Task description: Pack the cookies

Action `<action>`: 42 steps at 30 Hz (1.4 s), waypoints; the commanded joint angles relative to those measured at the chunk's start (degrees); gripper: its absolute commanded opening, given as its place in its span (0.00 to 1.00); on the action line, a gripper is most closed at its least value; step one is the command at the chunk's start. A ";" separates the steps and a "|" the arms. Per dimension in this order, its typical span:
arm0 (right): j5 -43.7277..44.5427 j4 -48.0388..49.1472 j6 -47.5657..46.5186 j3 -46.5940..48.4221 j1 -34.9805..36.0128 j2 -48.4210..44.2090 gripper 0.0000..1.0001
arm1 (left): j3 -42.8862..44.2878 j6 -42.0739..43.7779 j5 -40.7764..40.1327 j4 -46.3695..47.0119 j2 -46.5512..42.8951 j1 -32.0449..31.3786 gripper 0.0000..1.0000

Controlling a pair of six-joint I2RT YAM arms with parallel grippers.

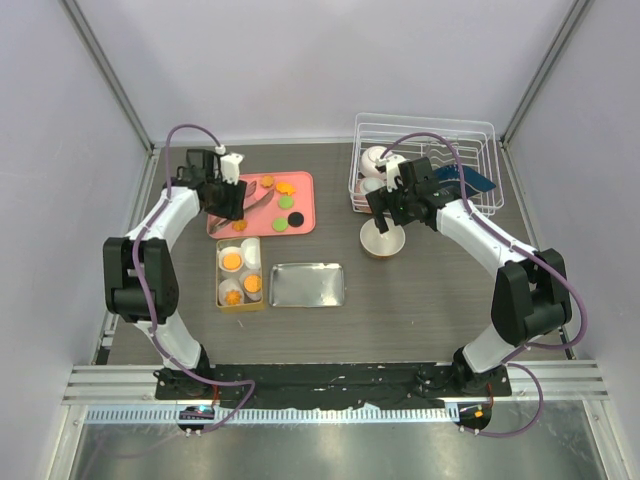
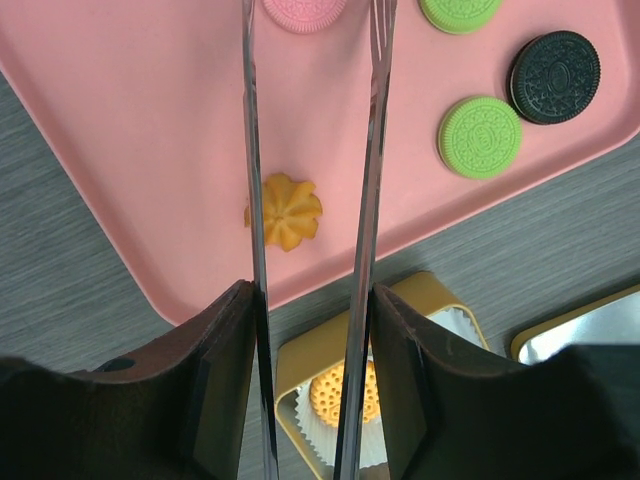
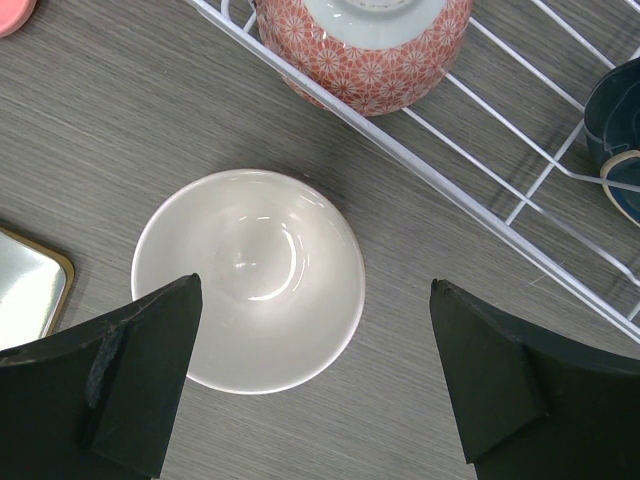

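tin (image 2: 292,362): 3 orange cookies (image 1: 231,260) in cups (image 2: 303,424) | left fingers (image 2: 225,370) clenched on tongs (image 2: 372,180), blades flanking 1 pink cookie (image 2: 287,211) on pink tray (image 2: 150,150) | beyond: 2 green cookies (image 2: 480,137), 1 black cookie (image 2: 555,77) | right fingers (image 3: 130,370) released above 1 white bowl (image 3: 250,280)

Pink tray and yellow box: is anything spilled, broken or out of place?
Nothing stands out. The cookies lie flat and whole on the pink tray; the pink cookie sits between the blades of the tongs in the jaws of the left gripper. In the yellow box a cookie rests inside its paper cup.
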 commanded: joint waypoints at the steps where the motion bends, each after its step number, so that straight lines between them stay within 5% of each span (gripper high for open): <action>1: 0.58 0.16 -0.67 2.53 0.23 -0.01 1.00 | 2.65 -1.01 2.50 -1.60 -0.30 0.50 0.51; 23: 0.49 0.16 -0.67 2.44 0.23 -0.54 1.00 | 6.70 -3.47 4.52 -6.35 3.22 1.90 0.47; 42: 0.31 0.07 -0.67 2.53 0.23 -0.37 1.00 | 6.26 -4.08 6.28 -7.49 -2.40 1.90 0.25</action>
